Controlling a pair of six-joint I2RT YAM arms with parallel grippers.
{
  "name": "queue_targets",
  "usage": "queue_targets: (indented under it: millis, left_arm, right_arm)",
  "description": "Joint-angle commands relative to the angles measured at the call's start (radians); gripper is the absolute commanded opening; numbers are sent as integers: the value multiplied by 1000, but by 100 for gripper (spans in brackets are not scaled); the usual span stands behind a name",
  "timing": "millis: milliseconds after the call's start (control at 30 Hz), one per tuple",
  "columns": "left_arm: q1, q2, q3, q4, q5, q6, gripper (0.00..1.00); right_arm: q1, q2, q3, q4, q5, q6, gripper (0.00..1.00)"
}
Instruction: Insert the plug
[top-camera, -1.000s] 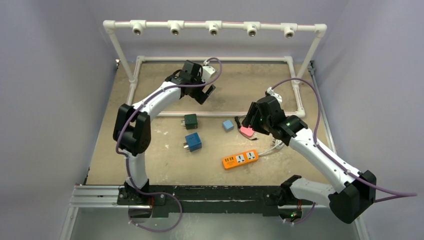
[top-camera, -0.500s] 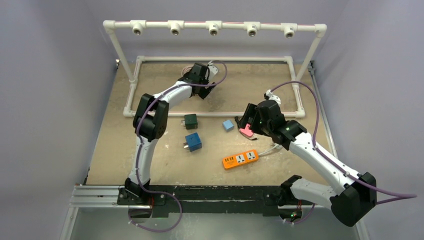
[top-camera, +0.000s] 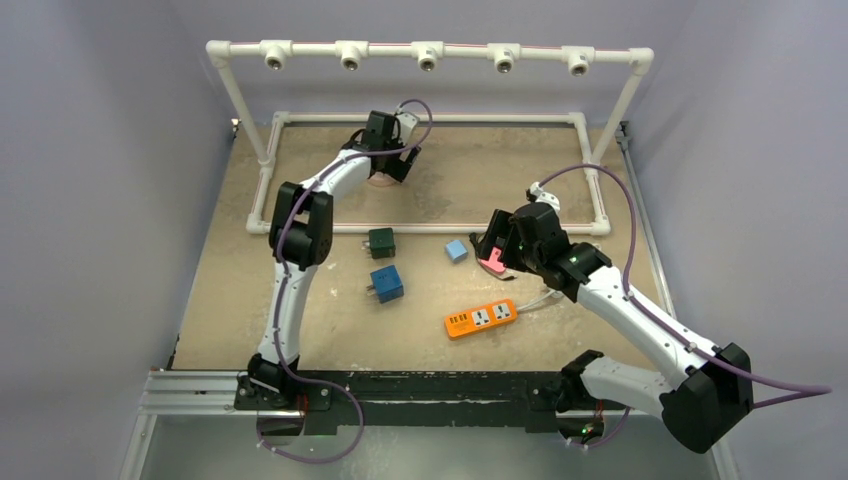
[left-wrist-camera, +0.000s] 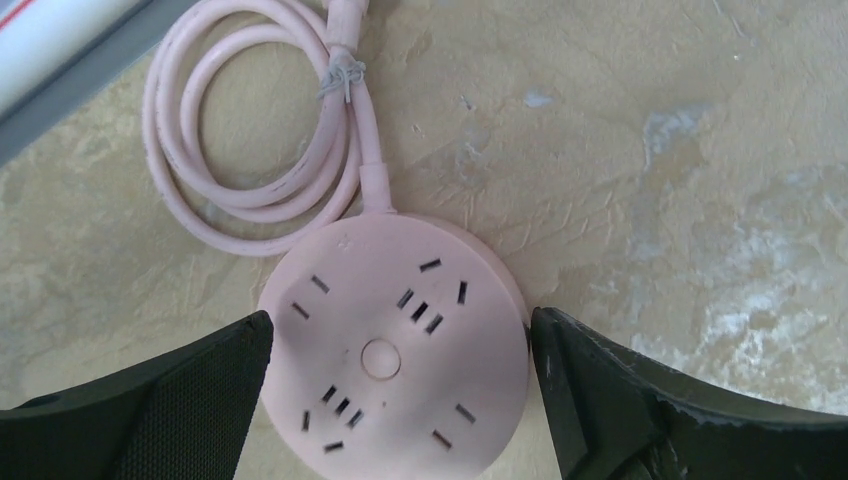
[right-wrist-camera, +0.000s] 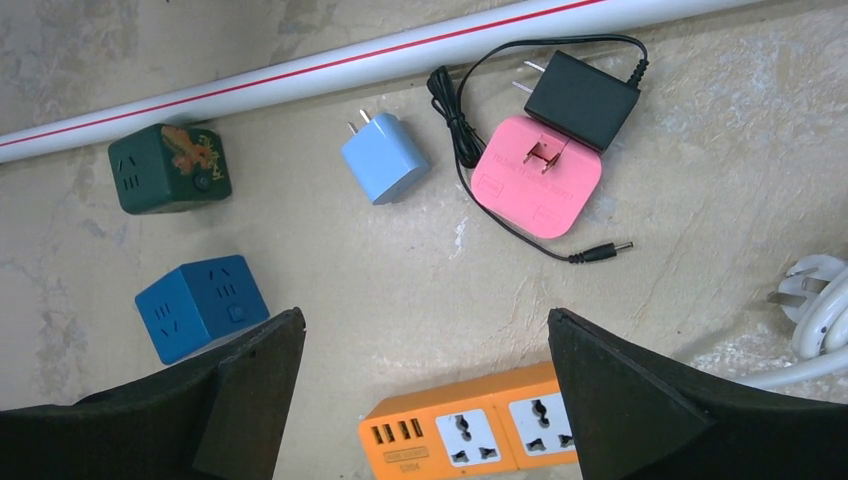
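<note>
A round pink socket hub (left-wrist-camera: 395, 350) with a coiled pink cord (left-wrist-camera: 250, 120) lies at the back of the table, and it also shows under the left wrist in the top view (top-camera: 379, 182). My left gripper (left-wrist-camera: 400, 316) is open, its fingers on either side of the hub at its rim. My right gripper (right-wrist-camera: 426, 315) is open and empty above the table. Beyond it lie a light blue plug (right-wrist-camera: 385, 157), a pink adapter (right-wrist-camera: 540, 180) and a black adapter (right-wrist-camera: 583, 97) with a thin cord. The orange power strip (right-wrist-camera: 470, 430) lies just below it.
A green cube socket (top-camera: 381, 240) and a blue cube socket (top-camera: 386, 284) lie mid-table. A white cable with plug (right-wrist-camera: 815, 300) lies right of the orange strip (top-camera: 481, 319). A white pipe frame (top-camera: 430, 228) crosses the table, with a taller pipe rack (top-camera: 428, 50) behind.
My left arm has stretched back and lowered its gripper over the pink hub. My right gripper has opened wider.
</note>
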Motion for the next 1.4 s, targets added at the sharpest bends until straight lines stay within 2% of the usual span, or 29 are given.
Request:
queue_targets:
  millis: [0, 167, 400, 567, 767, 967, 1067, 1133, 1267, 1367]
  left_arm:
    - [14, 53, 102, -21, 66, -106, 99]
    - [25, 81, 126, -16, 88, -154, 99]
    - [66, 64, 55, 19, 132, -192, 99]
    - [97, 57, 43, 14, 134, -148, 99]
    - [120, 18, -23, -31, 138, -84, 87]
    - [146, -145, -255, -33, 188, -12, 76]
    - [148, -240, -382, -10, 194, 61, 78]
    - [149, -273, -415, -5, 181, 93, 82]
    - [149, -279, -379, -7, 157, 73, 90]
    - [149, -258, -305, -13, 179, 7, 92]
  right_arm:
    - [0, -19, -8, 26, -4, -26, 94]
    - [1, -32, -21, 22, -9, -30, 94]
    - [2, -29, -15, 21, -12, -51, 93]
    - [2, -22, -12, 22, -14, -56, 91]
    - [3, -20, 1, 23, -22, -57, 88]
    - [13, -24, 10, 12, -19, -59, 86]
    - [17, -27, 8, 14, -19, -63, 85]
    - [19, -23, 9, 16, -22, -65, 85]
    - [23, -25, 11, 18, -22, -65, 86]
    - [25, -31, 10, 12, -16, -65, 86]
